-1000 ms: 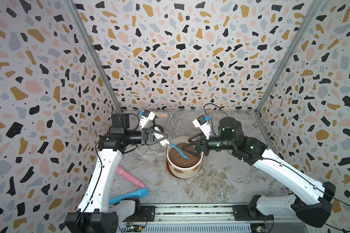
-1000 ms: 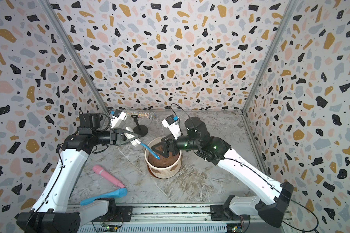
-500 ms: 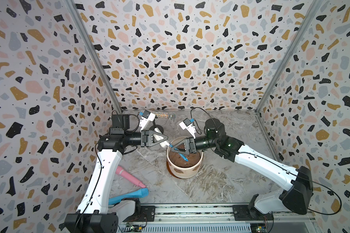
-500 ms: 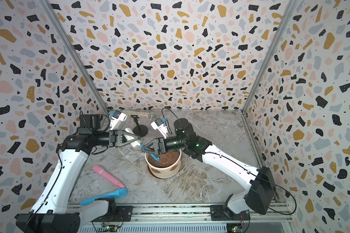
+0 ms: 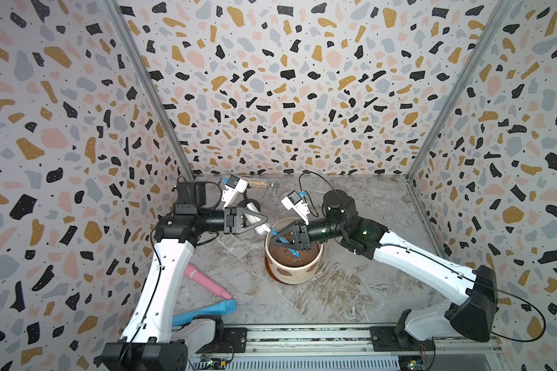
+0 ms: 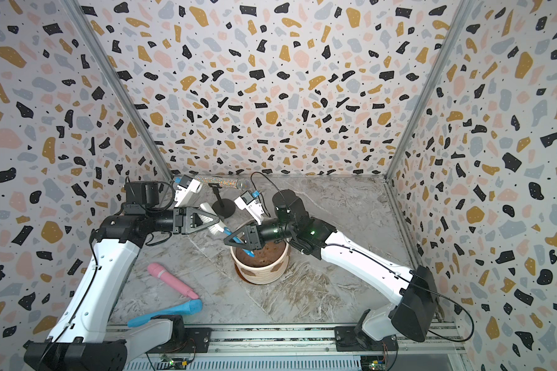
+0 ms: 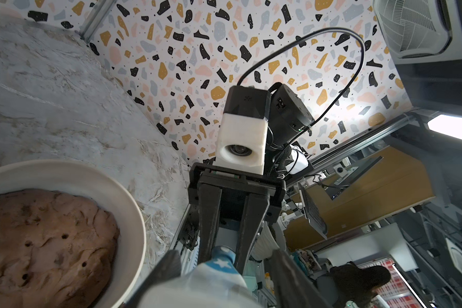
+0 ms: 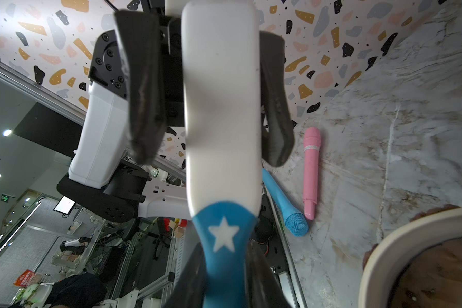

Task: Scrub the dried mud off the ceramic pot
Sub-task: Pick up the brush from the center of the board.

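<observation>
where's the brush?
In both top views the brush is above the far-left rim of the ceramic pot, blue handle in the right hand, white head between the open fingers of the left hand.

The table looks like grey stone with brown streaks. A cream pot stands upright near the middle, and it has brown patches on its side. A pink microphone lies flat near the front, on the left. A blue microphone lies just beside it, closer to the front edge. A black stand with a round foot sits at the back.
</observation>
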Robot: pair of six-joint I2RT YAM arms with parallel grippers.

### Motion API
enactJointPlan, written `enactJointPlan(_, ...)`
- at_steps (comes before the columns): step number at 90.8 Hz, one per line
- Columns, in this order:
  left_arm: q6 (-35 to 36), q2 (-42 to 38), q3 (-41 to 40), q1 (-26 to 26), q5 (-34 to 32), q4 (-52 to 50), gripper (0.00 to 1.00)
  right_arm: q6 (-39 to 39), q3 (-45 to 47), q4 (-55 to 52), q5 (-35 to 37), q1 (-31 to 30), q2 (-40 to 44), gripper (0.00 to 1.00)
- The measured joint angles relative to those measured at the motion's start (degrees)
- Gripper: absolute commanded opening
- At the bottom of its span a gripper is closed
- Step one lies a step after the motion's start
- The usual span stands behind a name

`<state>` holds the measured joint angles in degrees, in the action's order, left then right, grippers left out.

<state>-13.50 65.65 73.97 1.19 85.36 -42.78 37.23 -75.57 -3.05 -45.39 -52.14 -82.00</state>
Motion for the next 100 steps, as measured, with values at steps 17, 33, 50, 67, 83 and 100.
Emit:
enactJointPlan(17,-3.19,0.0,1.81,-0.24,-0.48,1.22,1.0,-13.92,-1.62,-12.0,10.54,-0.55,2.62,0.0)
enactJointPlan(33,-7.02,0.28,0.92,-1.97,-5.86,2.62,0.96,-28.96,-2.62,-21.81,29.55,-4.11,5.07,0.0)
enactJointPlan(50,-9.57,1.55,-1.49,-2.36,-13.42,2.54,0.85,-35.54,-2.62,-23.43,41.18,-6.75,4.04,0.0)
enactJointPlan(67,-10.38,2.32,-3.34,-2.36,-17.68,2.54,0.83,-38.03,-5.68,-21.92,47.91,-9.62,-0.63,0.0)
enactJointPlan(83,-12.39,2.32,-4.9,-2.36,-18.21,4.11,0.64,-38.73,-12.04,-21.29,52.11,-11.93,-7.3,0.0)
enactJointPlan(100,-12.92,2.32,-5.75,-2.49,-18.95,6.21,0.31,-38.6,-13.77,-19.32,53.57,-12.35,-9.88,0.0)
